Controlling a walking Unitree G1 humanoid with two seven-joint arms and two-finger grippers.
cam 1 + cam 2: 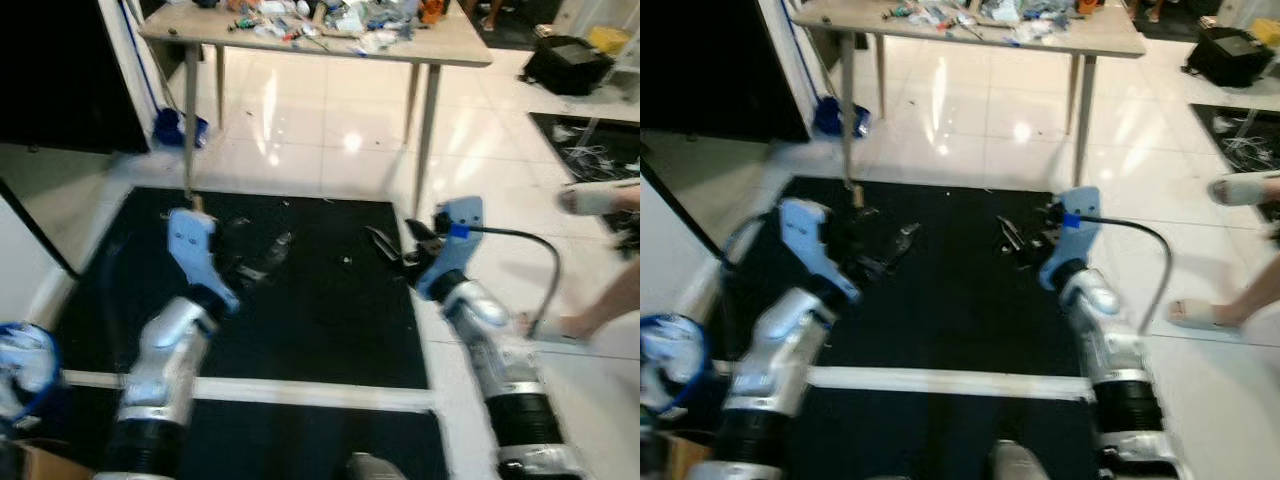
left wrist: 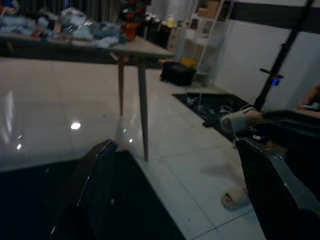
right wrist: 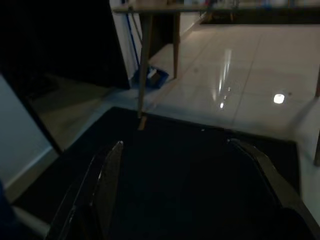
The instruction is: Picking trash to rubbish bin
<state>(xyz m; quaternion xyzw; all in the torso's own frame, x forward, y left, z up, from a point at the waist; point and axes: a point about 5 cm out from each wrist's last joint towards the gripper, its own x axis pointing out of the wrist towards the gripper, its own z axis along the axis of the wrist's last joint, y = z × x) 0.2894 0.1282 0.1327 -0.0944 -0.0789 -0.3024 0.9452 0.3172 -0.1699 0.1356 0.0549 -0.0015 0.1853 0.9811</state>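
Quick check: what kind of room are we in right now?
Probably a home living or work room: glossy white tiled floor, a black mat, and a cluttered wooden table, with a person's sandalled foot nearby.

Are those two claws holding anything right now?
Nothing is held. The left claw and the right claw are both open, with bare black mat between their fingers.

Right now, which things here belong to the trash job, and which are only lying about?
Job: left gripper and right gripper, both open; litter on the table; small scrap on black mat; blue-rimmed container, perhaps the bin.
Lying about: blue dustpan; black bag; a person's foot.
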